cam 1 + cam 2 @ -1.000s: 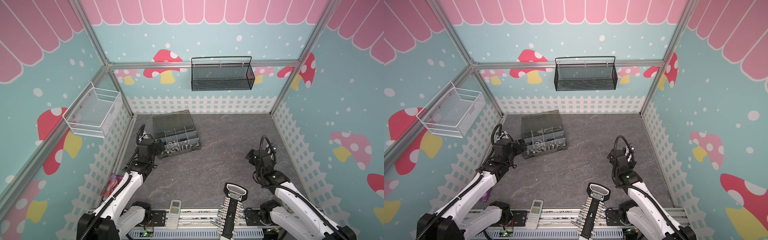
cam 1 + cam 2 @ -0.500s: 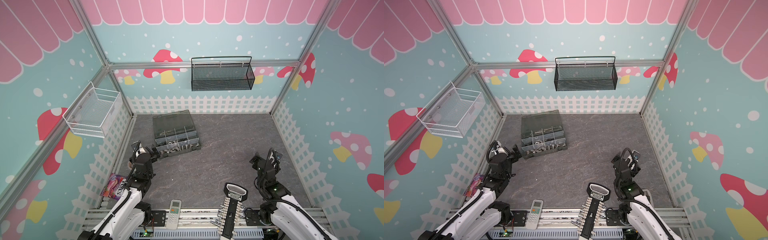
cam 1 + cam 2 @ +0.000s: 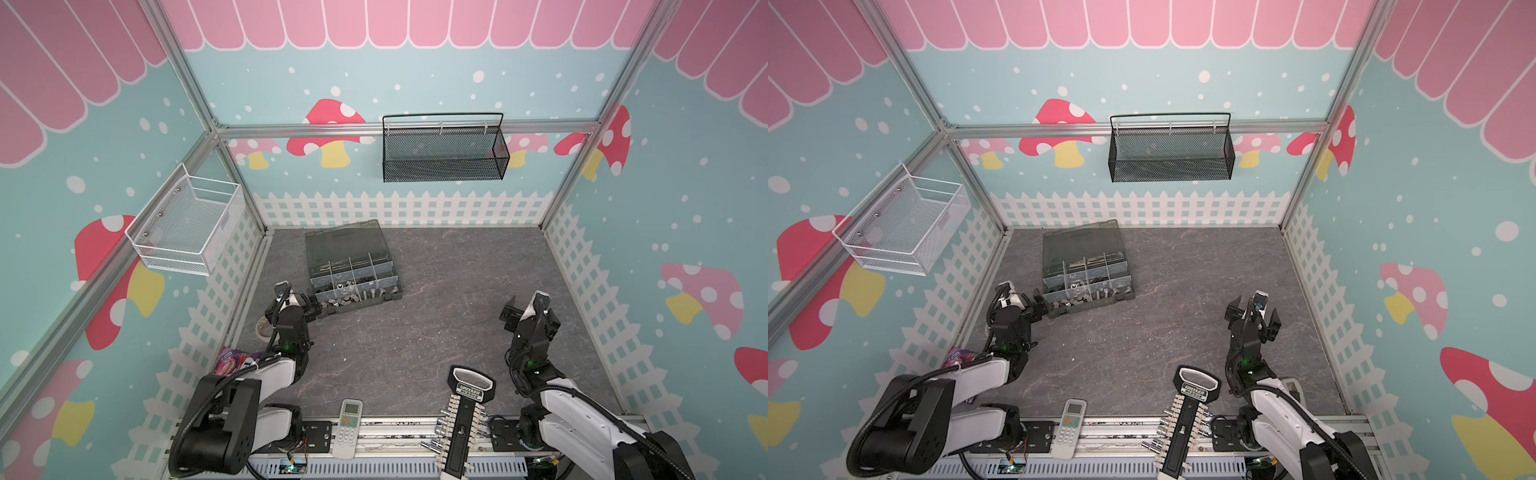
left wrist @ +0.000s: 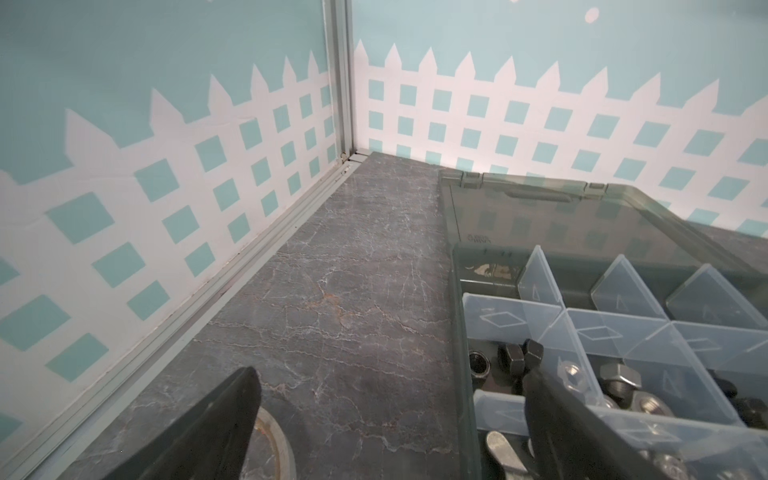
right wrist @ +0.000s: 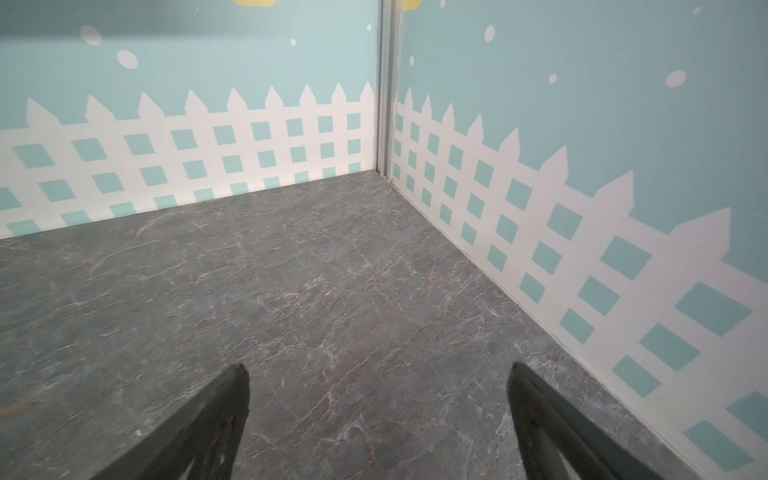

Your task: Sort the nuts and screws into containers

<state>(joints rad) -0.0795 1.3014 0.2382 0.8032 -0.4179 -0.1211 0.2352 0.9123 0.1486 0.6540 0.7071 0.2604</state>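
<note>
The dark-grey organizer box (image 3: 348,249) (image 3: 1084,245) lies open at the back left of the floor, its lid laid back. Its containers (image 4: 582,332) are split by pale dividers. Silver and black screws (image 3: 369,294) (image 4: 500,449) and nuts (image 3: 340,300) (image 4: 478,363) fill the front compartments. My left gripper (image 3: 311,308) (image 3: 1039,302) (image 4: 390,365) is open at the box's front left corner, one of its fingers (image 4: 552,399) over the corner compartment and the other over the floor. My right gripper (image 3: 530,319) (image 3: 1253,318) (image 5: 378,372) hangs open over bare floor at the right, holding nothing.
A tape roll (image 3: 262,328) (image 4: 274,440) lies on the floor beside my left gripper. A colourful packet (image 3: 232,359), a white remote (image 3: 350,422) and a black socket rack (image 3: 463,419) sit along the front. A black mesh basket (image 3: 442,153) and a white wire basket (image 3: 187,226) hang on the walls.
My left gripper has come down a little, while my right one has kept about the same height. My left gripper is still by the box's front left corner. Both grippers stay open.
</note>
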